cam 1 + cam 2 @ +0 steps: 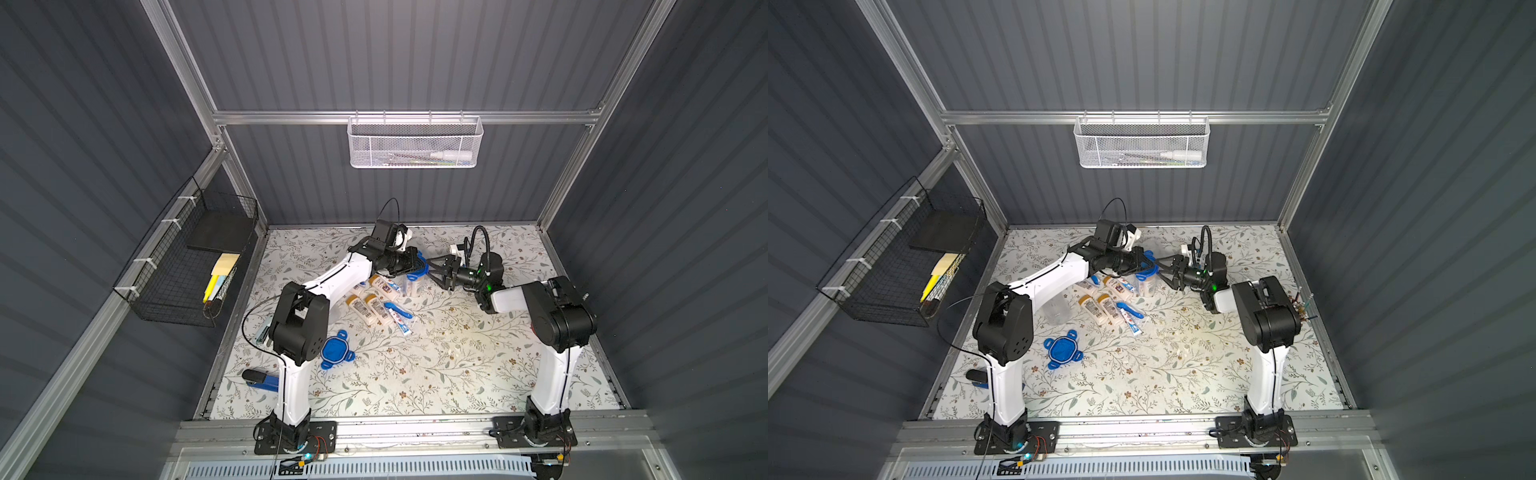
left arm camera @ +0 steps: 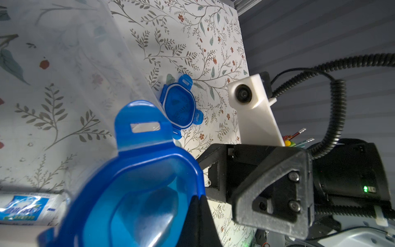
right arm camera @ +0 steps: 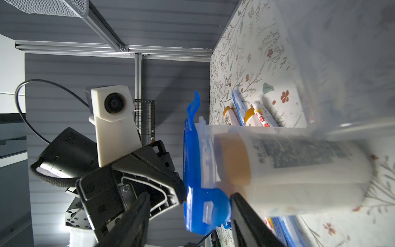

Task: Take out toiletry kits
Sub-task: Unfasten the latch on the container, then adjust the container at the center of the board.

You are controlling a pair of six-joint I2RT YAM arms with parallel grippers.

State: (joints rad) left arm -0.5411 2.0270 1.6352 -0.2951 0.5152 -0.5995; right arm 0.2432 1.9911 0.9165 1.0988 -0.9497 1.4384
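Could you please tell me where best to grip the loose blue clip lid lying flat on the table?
Pinch one protruding clip tab of the loose blue plastic lid, coming down from above: it lies flat, and its tabs stick out.

Floral-print tabletop (image 1: 457,374) strewn with toiletries

Mid-table, white bottles with tan caps (image 1: 376,309), a toothpaste tube (image 1: 401,324) and a blue toothbrush (image 1: 398,309) lie clustered beside a standing clear jar (image 1: 413,286). A loose blue clip lid (image 1: 336,350) lies apart, nearer the front.
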